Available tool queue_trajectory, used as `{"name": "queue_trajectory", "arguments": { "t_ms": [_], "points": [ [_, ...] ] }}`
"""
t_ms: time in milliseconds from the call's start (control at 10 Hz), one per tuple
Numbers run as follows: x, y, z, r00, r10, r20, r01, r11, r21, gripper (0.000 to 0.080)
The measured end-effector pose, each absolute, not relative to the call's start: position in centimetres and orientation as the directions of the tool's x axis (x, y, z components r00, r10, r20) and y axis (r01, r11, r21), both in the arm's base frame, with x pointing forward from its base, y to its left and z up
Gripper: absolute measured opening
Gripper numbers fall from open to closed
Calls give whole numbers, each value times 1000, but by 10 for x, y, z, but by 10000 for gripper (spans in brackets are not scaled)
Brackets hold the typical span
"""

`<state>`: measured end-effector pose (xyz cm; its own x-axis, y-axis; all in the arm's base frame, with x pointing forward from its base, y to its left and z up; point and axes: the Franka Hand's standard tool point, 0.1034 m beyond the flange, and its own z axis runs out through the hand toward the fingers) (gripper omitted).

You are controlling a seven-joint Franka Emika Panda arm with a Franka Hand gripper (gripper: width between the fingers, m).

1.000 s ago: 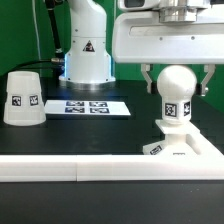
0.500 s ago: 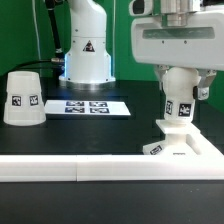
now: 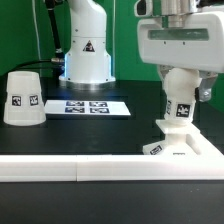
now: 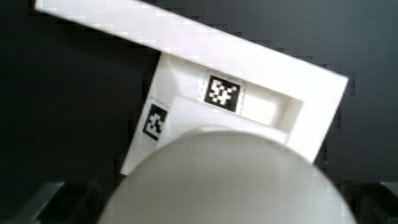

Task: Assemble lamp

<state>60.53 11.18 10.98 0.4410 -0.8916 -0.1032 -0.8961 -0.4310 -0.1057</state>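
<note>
The bulb [image 3: 181, 100] leans in the flat square base [image 3: 190, 143] at the exterior view's right, its tag facing the camera. My gripper [image 3: 183, 88] is down over the bulb's round head, one finger on each side, opening around it. In the wrist view the bulb's head [image 4: 222, 175] fills the space between the dark fingers, with the tagged base [image 4: 267, 100] beneath it. The cone shade [image 3: 22, 97] stands apart on the table at the exterior view's left.
The long white rail [image 3: 70, 168] runs along the front, just ahead of the base, and shows in the wrist view [image 4: 178, 35]. The marker board [image 3: 88, 106] lies in the middle. The arm's white pedestal [image 3: 87, 50] stands behind it.
My gripper has turned around the bulb's head, and the fingers have opened a little. The bulb, base and shade have stayed in place.
</note>
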Motion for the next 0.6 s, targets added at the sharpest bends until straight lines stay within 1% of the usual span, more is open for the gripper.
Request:
{"name": "queue_trajectory", "arguments": {
  "t_ms": [100, 200, 300, 400, 600],
  "points": [
    [607, 113, 113, 495, -864, -92, -867, -484, -122, 688],
    [608, 114, 116, 562, -823, -80, -825, -550, -133, 696],
    [609, 113, 118, 686, -726, -57, -725, -673, -147, 696],
    [609, 112, 118, 751, -659, -42, -657, -739, -152, 696],
    [609, 112, 117, 811, -584, -28, -581, -799, -155, 698]
  ]
}}
